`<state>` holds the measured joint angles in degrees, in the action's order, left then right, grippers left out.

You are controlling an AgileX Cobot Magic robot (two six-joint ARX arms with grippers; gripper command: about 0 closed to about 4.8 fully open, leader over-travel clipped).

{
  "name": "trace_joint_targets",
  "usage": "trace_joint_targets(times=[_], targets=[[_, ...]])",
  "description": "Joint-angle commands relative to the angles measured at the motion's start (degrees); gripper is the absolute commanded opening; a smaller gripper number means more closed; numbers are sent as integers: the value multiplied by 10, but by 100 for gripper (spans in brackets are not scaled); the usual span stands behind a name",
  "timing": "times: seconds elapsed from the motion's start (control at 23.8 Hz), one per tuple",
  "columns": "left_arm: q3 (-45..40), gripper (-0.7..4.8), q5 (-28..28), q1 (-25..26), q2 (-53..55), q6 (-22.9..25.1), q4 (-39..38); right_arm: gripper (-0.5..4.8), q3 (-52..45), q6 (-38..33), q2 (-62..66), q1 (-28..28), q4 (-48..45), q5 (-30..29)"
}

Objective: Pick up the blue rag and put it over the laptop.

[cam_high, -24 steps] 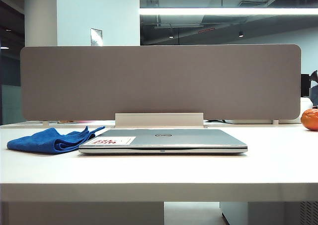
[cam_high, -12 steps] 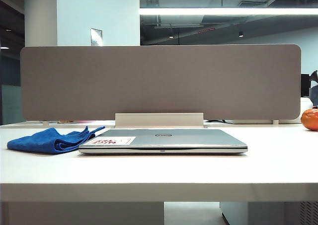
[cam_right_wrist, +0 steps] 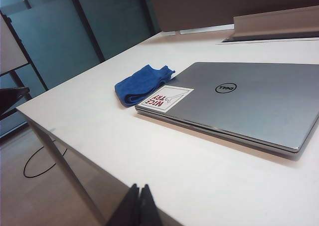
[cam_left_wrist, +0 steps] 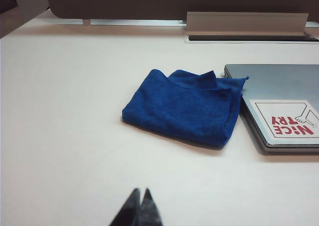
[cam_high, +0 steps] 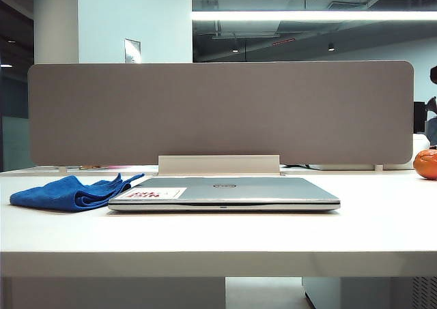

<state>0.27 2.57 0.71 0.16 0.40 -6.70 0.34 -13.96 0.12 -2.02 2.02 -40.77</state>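
The task has not begun: the blue rag (cam_high: 72,192) lies folded on the bench (cam_high: 218,237) at left centre of the exterior view, touching or nearly touching the left edge of the closed laptop (cam_high: 225,192), whose lid is bare. Left hand (cam_left_wrist: 139,210) and right hand (cam_right_wrist: 139,206) show fingertips pressed together, empty, well short of the rag. Only the wrist views show the hands; the exterior view alone shows an orange object (cam_high: 426,164), probably fruit, at far right.
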Motion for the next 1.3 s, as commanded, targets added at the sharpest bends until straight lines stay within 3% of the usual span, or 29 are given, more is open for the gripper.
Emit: trace_joint_targets(times=[0.04,0.21,0.5,0.88,1.3], targets=[[2,-6,0,1,0,0,4,-5,-2,-2,-1,0,-10,-3],[3,-6,0,1,0,-18,6,-5,-2,-2,-1,0,-10,-3],[30,-6,4,1,1,-118,23,-5,-2,-2,-1,0,-10,-1],[119,-6,40,2,82,-113,3,-5,-2,-2,-1,0,-10,2],[277,-6,40,2,338,-115,3,-5,-2,-2,-1,0,-10,2]])
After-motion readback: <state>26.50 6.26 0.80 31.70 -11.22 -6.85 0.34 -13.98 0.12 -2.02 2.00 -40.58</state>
